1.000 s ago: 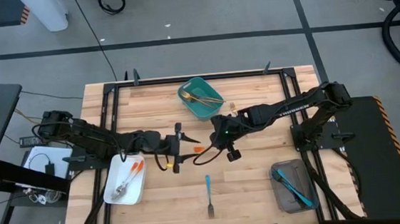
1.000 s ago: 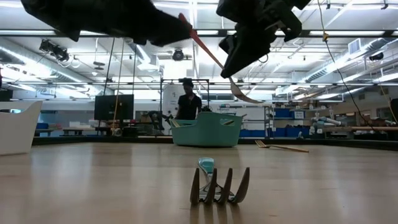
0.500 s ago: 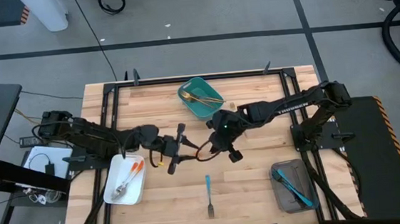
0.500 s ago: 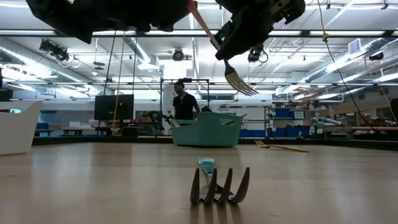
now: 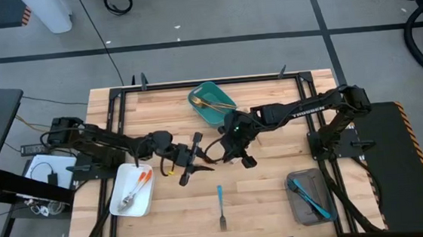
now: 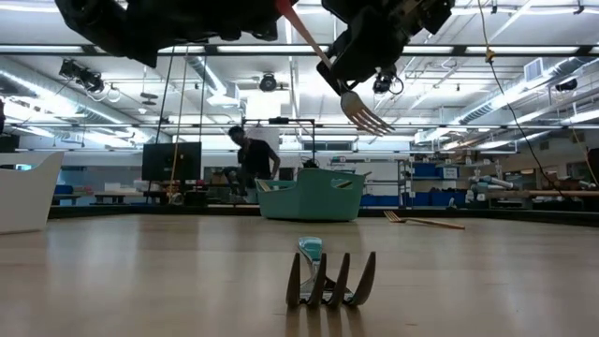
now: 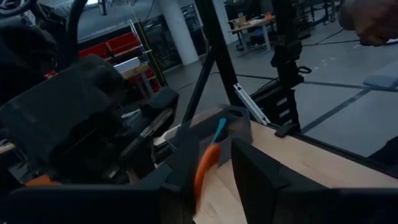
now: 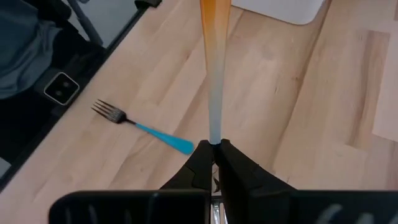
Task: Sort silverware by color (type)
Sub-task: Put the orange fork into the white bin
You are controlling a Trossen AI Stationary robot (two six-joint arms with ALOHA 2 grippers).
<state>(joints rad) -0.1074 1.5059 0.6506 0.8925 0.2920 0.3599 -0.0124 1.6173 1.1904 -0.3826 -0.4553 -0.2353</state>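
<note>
My right gripper (image 5: 231,149) hangs above the table's middle, shut on an orange-handled fork (image 6: 323,61). Its tines (image 6: 367,114) point down and toward the table's right. Its orange handle (image 7: 205,169) reaches toward the table's left, in between the open fingers of my left gripper (image 5: 197,159). That handle lies close beside one finger (image 7: 181,163); whether they touch I cannot tell. A blue-handled fork (image 5: 221,206) lies flat on the table nearer the front edge. My right gripper pinches the fork's silver neck (image 8: 214,134), between handle and tines, with its two fingertips. The fingers slant down from the table's right. The fork is lifted clear and tilted, handle (image 8: 214,25) running on past the fingers, tines lowest.
A teal bin (image 5: 212,103) with gold pieces stands at the far middle. Near the left front is a white tray (image 5: 132,191) with orange-handled pieces, near the right front a grey tray (image 5: 310,195) with blue-handled ones. A person (image 6: 248,159) moves in the room behind.
My left gripper has moved up a little and turned, and its fingers now stand on either side of the orange handle. My right gripper has rolled, turning the fork so its tines show flat in the low view rather than edge-on.
</note>
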